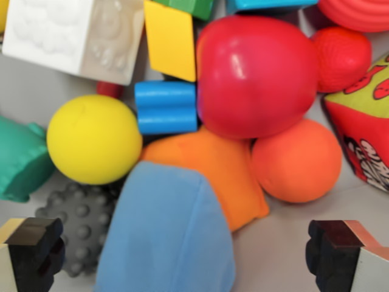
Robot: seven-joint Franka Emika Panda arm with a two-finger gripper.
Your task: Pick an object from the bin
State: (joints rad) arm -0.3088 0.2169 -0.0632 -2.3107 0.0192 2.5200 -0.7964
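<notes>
The gripper (185,255) hangs with fingers spread wide, nothing between them but a blue cushion (167,234) below. Beyond lie an orange cushion (219,170), yellow ball (94,139) and red ball (255,76), crowded on the bin (285,255) floor.

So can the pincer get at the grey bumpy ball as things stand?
Probably not cleanly. The grey bumpy ball sits low, half under the light blue soft block and against the yellow ball, and the open pincer straddles that block instead.

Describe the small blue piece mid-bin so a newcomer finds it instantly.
Start at the big glossy red ball near the top centre. Touching its left side is the blue ridged cylinder, lying sideways beneath the yellow block. It is the only grooved blue piece.
</notes>
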